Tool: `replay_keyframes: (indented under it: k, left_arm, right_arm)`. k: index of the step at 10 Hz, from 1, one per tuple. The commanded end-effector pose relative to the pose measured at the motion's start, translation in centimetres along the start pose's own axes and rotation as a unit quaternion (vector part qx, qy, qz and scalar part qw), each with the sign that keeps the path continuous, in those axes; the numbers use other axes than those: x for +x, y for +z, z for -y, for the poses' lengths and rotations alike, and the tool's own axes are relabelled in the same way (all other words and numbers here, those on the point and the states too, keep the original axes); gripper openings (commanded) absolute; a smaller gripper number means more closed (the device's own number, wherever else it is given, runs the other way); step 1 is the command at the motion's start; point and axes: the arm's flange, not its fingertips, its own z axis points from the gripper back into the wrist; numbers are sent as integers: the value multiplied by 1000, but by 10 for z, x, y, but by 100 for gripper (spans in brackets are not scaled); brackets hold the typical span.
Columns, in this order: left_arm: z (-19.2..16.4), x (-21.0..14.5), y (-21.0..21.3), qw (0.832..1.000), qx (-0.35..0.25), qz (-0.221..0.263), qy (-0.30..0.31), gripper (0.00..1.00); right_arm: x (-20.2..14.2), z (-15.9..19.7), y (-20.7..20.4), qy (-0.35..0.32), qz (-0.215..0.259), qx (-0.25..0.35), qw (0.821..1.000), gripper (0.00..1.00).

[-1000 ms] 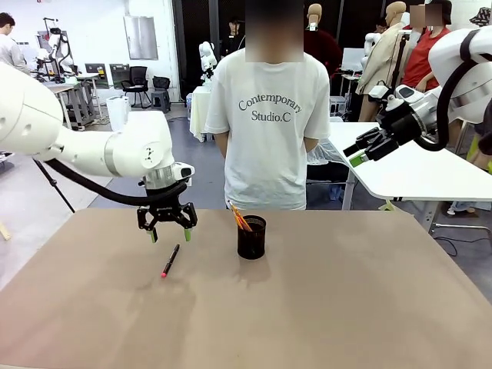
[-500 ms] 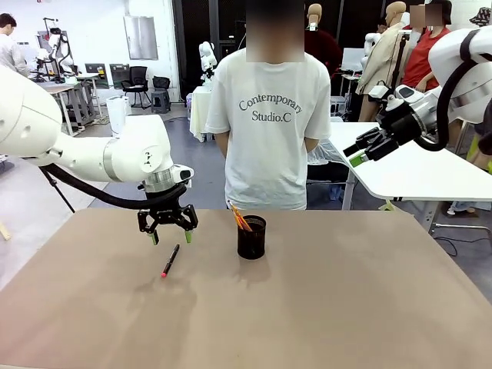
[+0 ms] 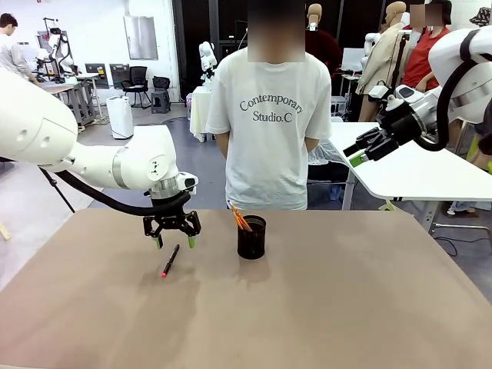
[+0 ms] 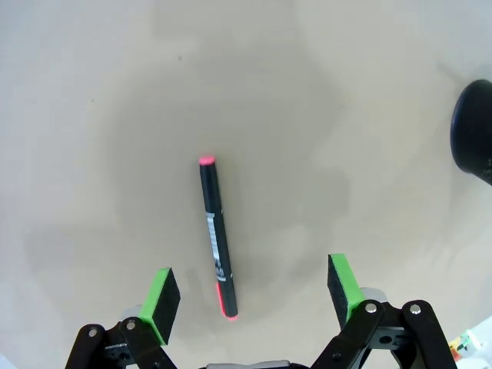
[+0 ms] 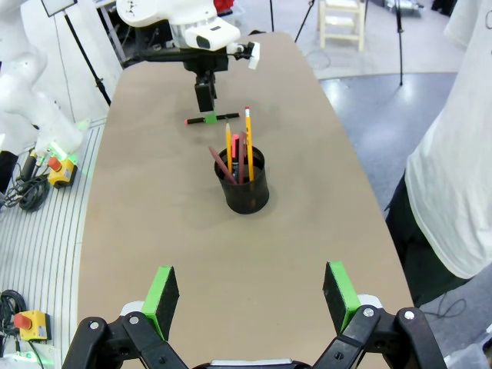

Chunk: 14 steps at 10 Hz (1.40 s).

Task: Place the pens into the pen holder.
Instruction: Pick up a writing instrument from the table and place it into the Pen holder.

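A black pen with red tip (image 3: pixel 170 260) lies flat on the table (image 3: pixel 323 307), left of the pen holder (image 3: pixel 251 237), which stands upright with several pens (image 5: pixel 238 154) in it. The left gripper (image 3: pixel 174 243) hovers just above the pen, fingers spread wide and empty. The right gripper (image 3: pixel 355 157) hangs high, open, holding nothing.

My fixed front camera looks across the table (image 3: pixel 323 307) at the person (image 3: pixel 267 115) standing on the far side. My left wrist camera stares straight down, close above a black pen (image 4: pixel 216 250). My right wrist camera looks from high up along the tabletop, sharing that pen and the pen holder (image 5: pixel 243 184).
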Motion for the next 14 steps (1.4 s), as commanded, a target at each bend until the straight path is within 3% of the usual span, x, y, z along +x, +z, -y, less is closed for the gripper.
replay_keyframes:
  k: [1, 11, 14]
  left_arm:
    - [-9, 12, -5, 1000, 8, 7, 1, 100]
    - [-16, 26, -26, 998, 43, 38, 12, 100]
    - [-16, 26, -30, 998, 50, 33, 15, 45]
  right_arm:
    - [2, -1, 0, 2, 0, -1, 1000, 100]
    - [2, -1, 0, 2, 0, -1, 1000, 100]
    - [2, -1, 0, 2, 0, -1, 1000, 100]
